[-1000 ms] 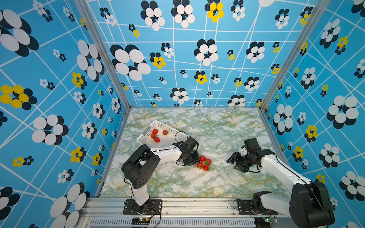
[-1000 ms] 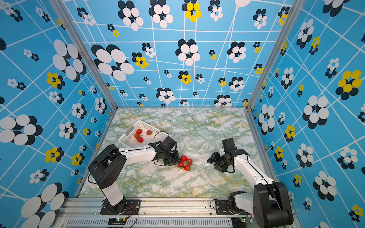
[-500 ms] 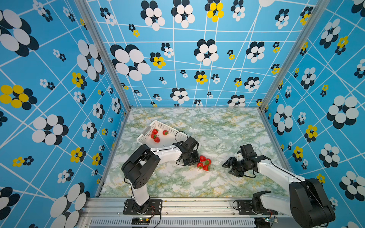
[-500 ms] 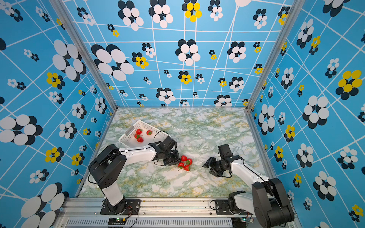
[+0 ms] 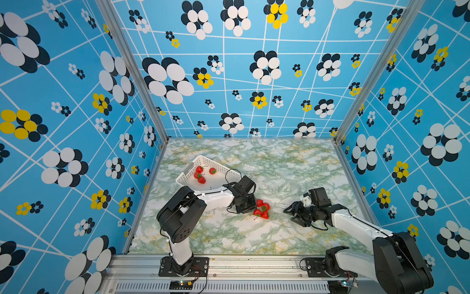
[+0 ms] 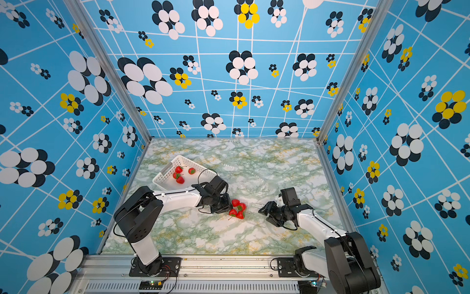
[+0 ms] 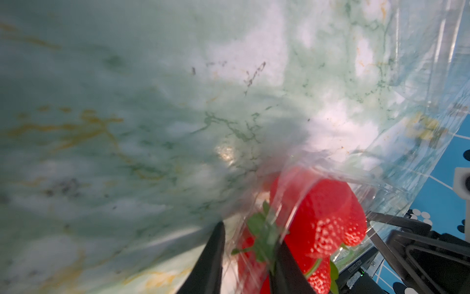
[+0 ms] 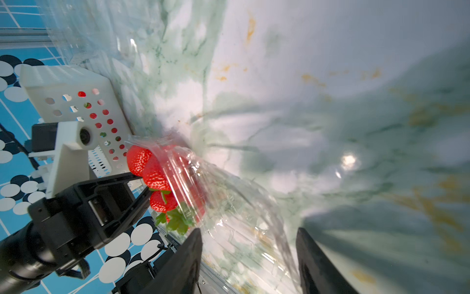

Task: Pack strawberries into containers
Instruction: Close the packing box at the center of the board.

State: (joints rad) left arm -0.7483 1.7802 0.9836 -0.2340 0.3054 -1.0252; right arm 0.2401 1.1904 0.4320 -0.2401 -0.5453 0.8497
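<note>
My left fingers (image 7: pixel 211 259) pinch the flimsy-looking, slippery container (image 8: pixel 229 198) by its rim; my right fingers (image 8: pixel 183 264) stand apart beside it.

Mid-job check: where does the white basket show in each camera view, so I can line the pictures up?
Both top views: white basket left of picture centre, just below mid-height.
Left wrist: not in view.
Right wrist: its perforated wall shows just behind the packed fruit.
Shared landmark: the strawberries in the clear container.
</note>
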